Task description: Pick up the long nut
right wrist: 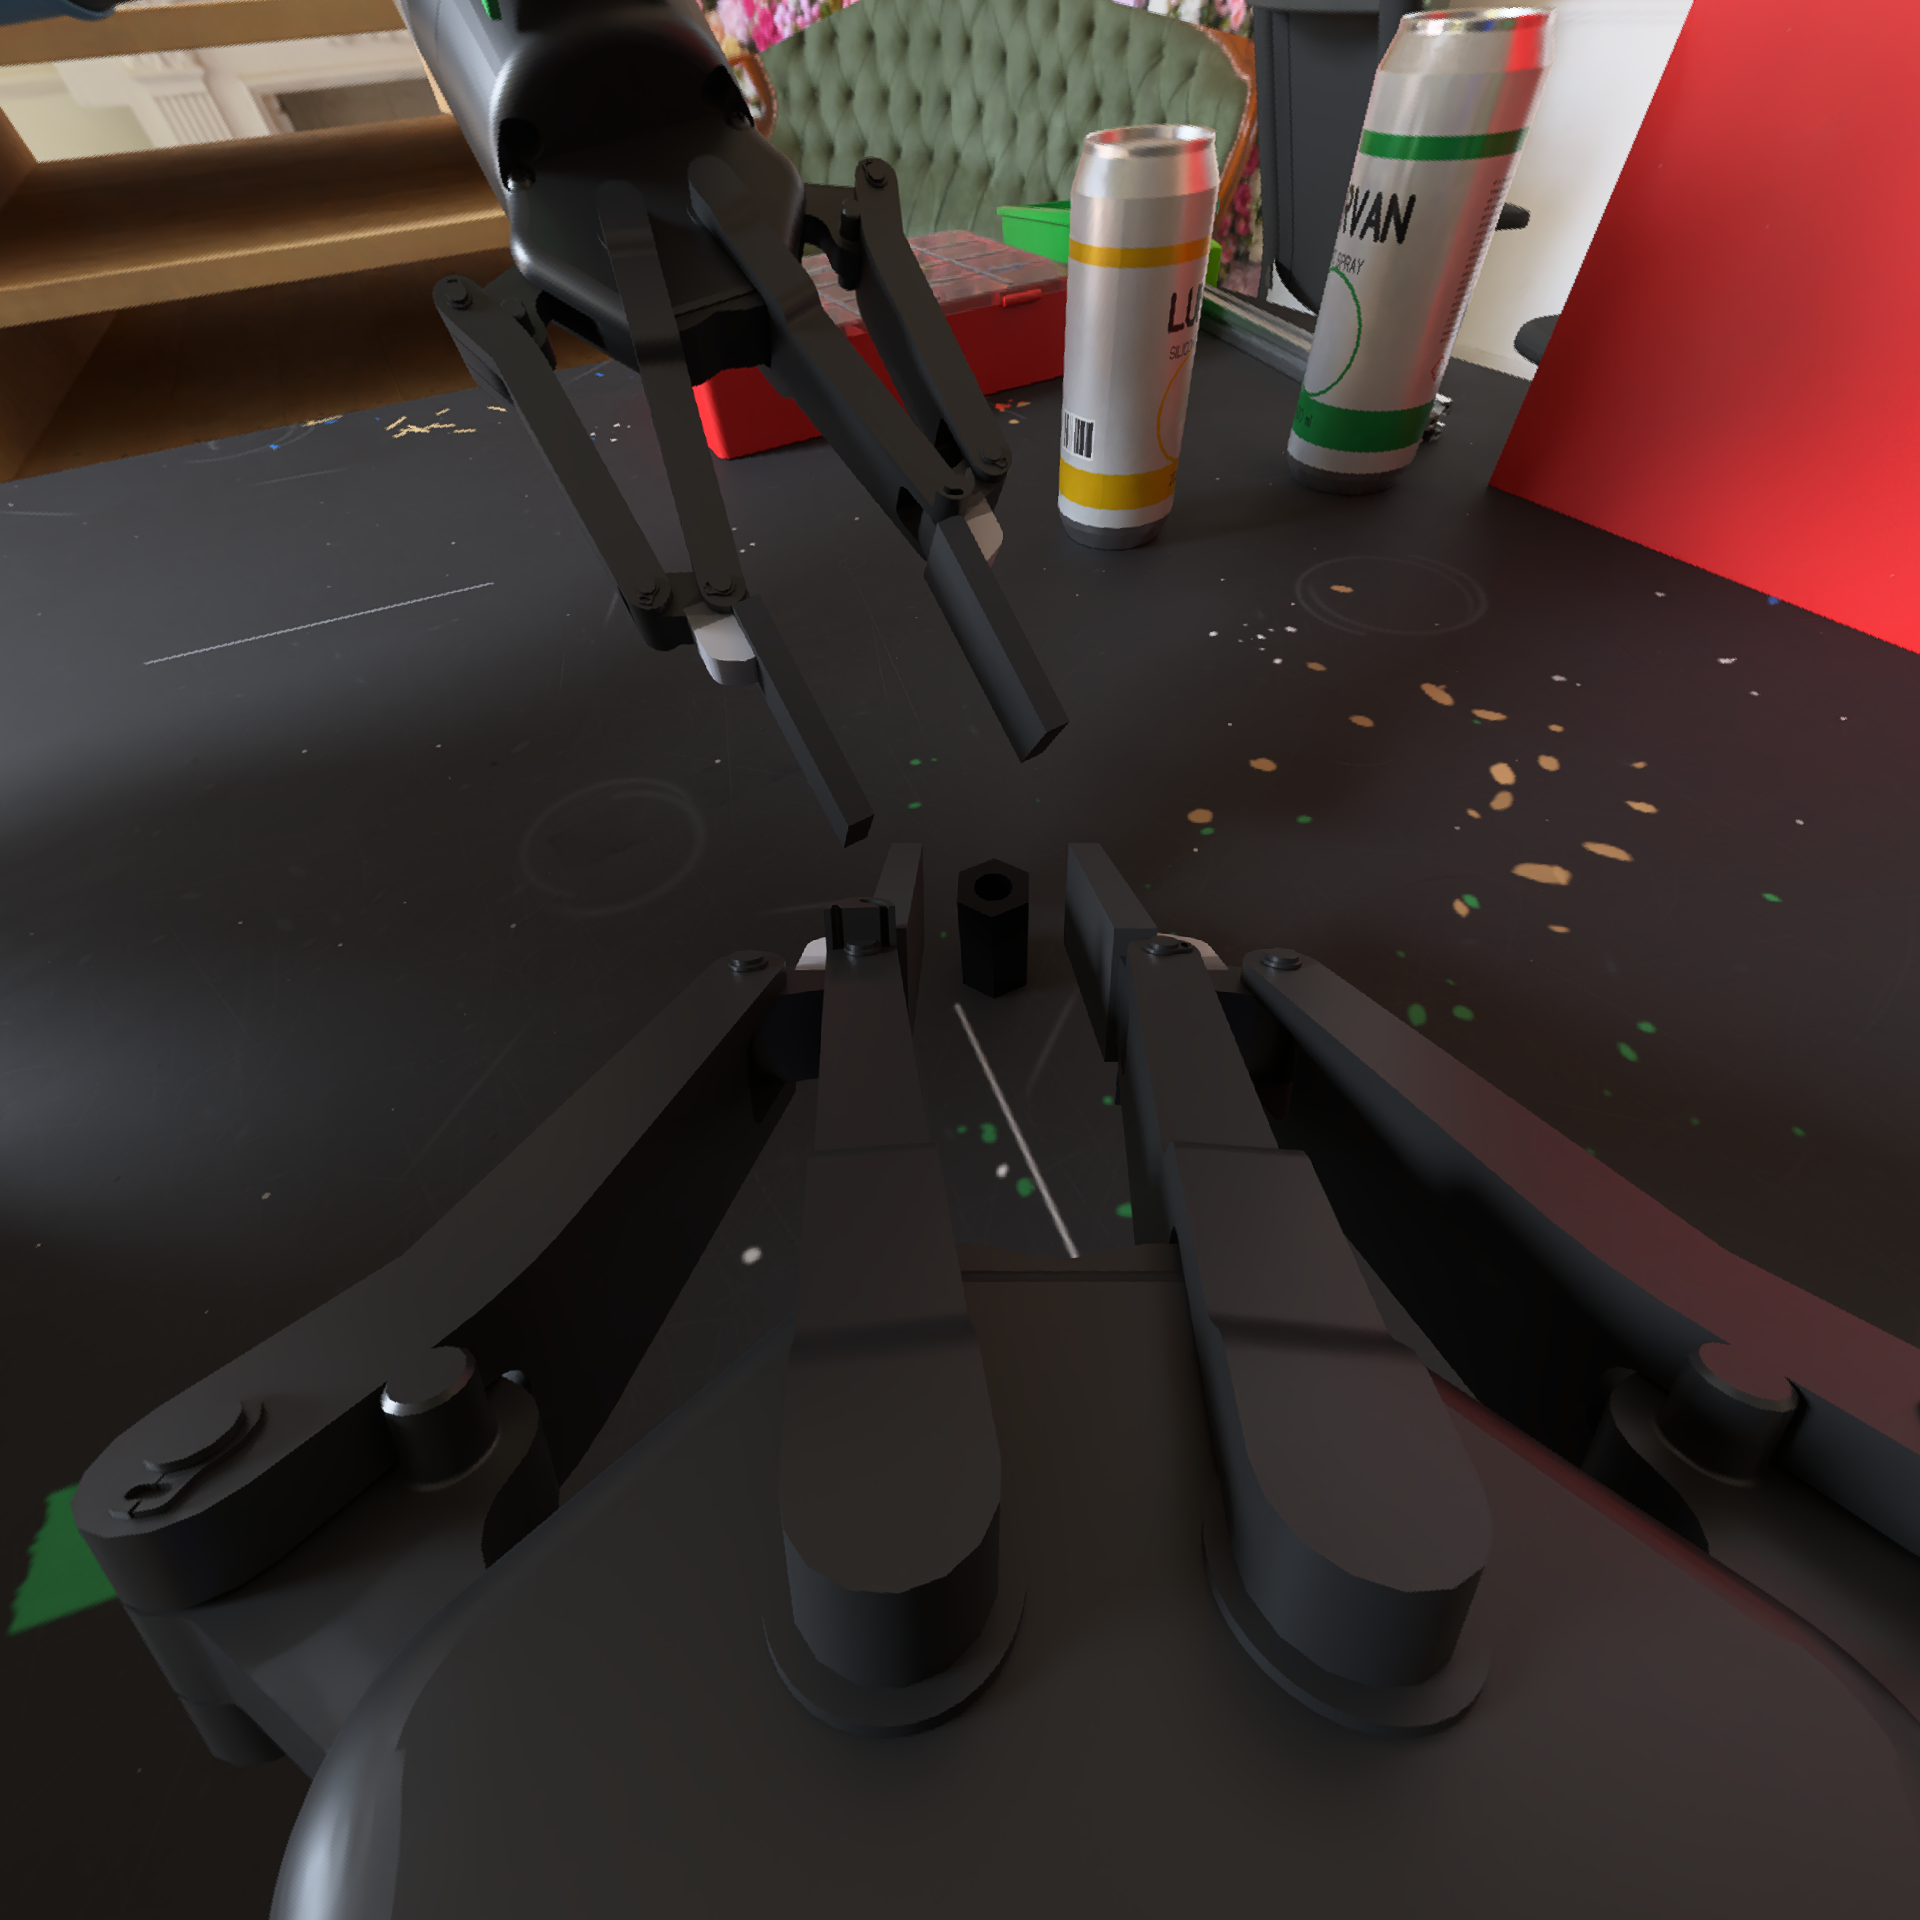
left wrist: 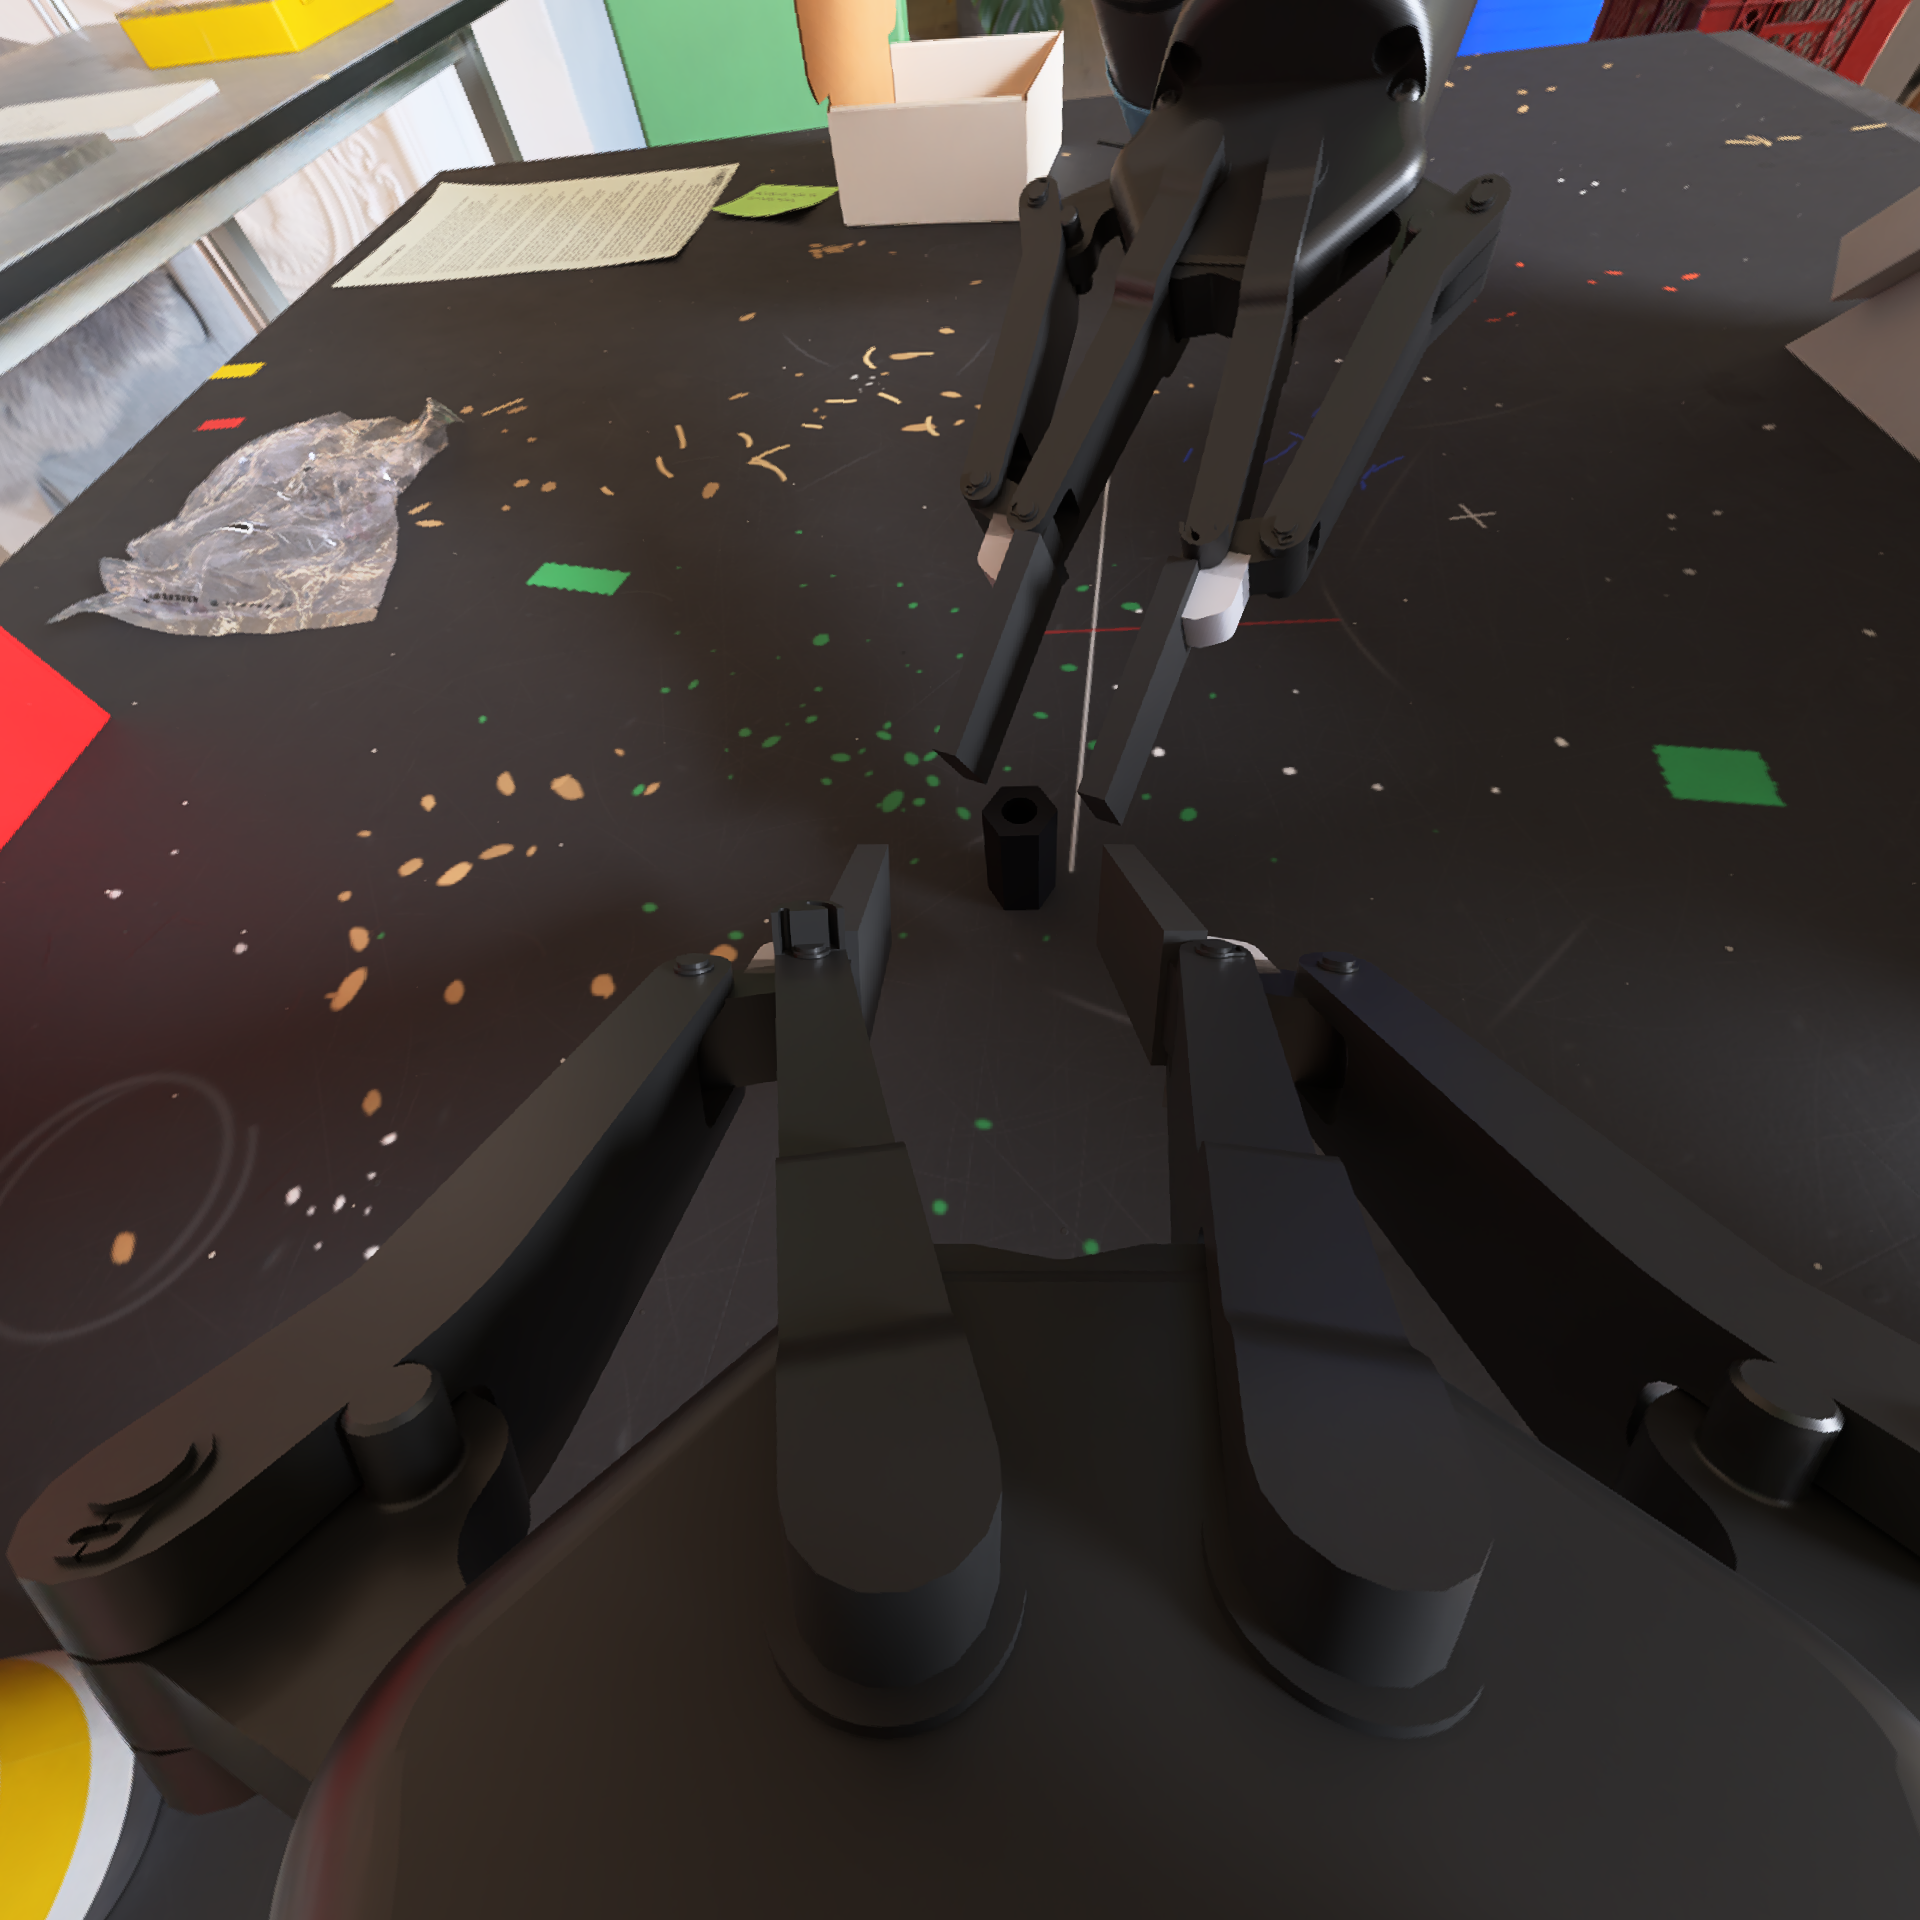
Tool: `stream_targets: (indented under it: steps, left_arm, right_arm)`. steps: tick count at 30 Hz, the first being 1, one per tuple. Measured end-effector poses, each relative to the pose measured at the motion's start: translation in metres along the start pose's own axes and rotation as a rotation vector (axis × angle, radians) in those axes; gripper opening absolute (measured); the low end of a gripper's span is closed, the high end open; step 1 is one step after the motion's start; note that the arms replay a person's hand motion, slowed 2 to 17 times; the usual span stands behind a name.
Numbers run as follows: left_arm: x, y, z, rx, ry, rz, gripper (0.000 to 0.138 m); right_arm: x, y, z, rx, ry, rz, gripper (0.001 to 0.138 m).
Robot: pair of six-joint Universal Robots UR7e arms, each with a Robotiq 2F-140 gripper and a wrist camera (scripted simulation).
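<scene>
The long nut (left wrist: pixel 1020 847) is a black hexagonal sleeve standing upright on the dark table (left wrist: pixel 520 727). In the right wrist view the nut (right wrist: pixel 992 925) stands between my right gripper's (right wrist: pixel 992 883) fingertips, with a gap on each side; that gripper is open. My left gripper (left wrist: pixel 997 894) is open and empty, its tips just short of the nut. The right gripper (left wrist: pixel 1034 784) also shows in the left wrist view, coming down from the far side over the nut. The left gripper (right wrist: pixel 948 781) hovers just beyond the nut in the right wrist view.
A white cardboard box (left wrist: pixel 935 135), a paper sheet (left wrist: pixel 551 223) and a crumpled plastic bag (left wrist: pixel 270 530) lie at the far left side. Two cans (right wrist: pixel 1132 332) (right wrist: pixel 1403 260), a red case (right wrist: pixel 977 343) and a red panel (right wrist: pixel 1714 312) stand on the other side.
</scene>
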State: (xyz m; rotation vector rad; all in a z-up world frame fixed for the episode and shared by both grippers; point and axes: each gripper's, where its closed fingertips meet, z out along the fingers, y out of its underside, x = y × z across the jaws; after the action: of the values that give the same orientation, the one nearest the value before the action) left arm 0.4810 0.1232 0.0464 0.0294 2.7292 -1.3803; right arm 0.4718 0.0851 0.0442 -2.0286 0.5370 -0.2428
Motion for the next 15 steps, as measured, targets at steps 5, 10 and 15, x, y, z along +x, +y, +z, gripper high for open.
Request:
stream_targets:
  steps: [5, 10, 15]
  left_arm:
    - [0.002, -0.002, -0.003, -0.003, -0.036, -0.032, 0.055]
    - [0.003, -0.004, -0.006, -0.005, -0.085, -0.065, 0.056]
    - [0.002, -0.007, -0.008, 0.005, -0.14, -0.077, 0.057]
  right_arm:
    - [-0.001, -0.002, 0.002, 0.002, 0.007, 0.004, 0.037]
    - [-0.003, -0.005, 0.006, 0.009, 0.023, 0.004, 0.037]
    - [-0.006, -0.008, 0.01, 0.015, 0.032, -0.002, 0.037]
